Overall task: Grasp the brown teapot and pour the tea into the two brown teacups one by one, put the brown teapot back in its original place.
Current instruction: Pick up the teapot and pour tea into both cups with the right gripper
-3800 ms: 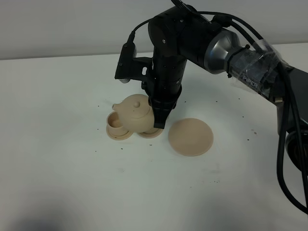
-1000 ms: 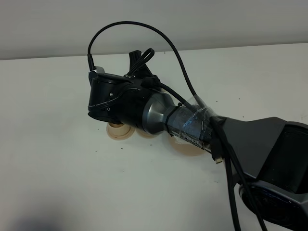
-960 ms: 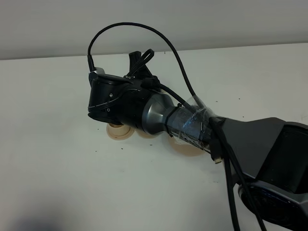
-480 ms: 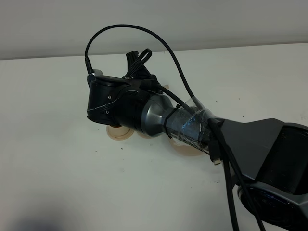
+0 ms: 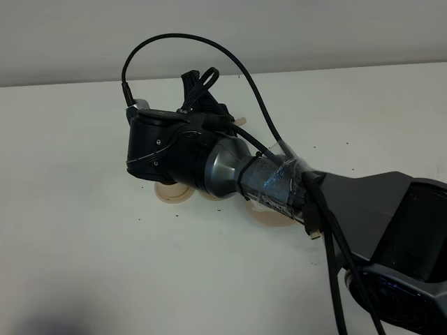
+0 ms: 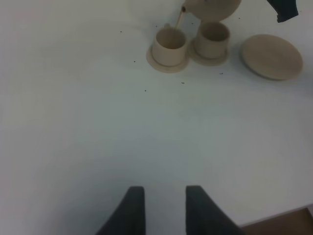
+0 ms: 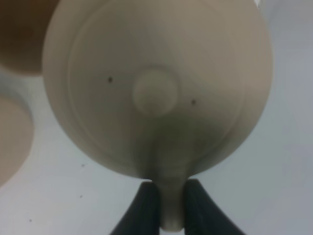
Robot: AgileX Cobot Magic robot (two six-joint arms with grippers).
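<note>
Over the matte white table, your high camera is mostly filled by the right arm, a glossy black rounded housing on a grey metal sleeve. It hides what it carries. Only the beige rims of a small saucer and the wide, flat saucer plate peek out beneath it.

Your left wrist camera shows the left gripper with its blunt dark fingers apart and empty, well away from the crockery. The squat brown teapot hangs above the cups. A thin reddish thread of tea drops into the cylindrical teacup farther from the plate. The second teacup stands between that cup and the plate.

Your right wrist camera shows the right gripper clamped on the teapot's handle. The smooth ringed lid has a round knob at its centre.
</note>
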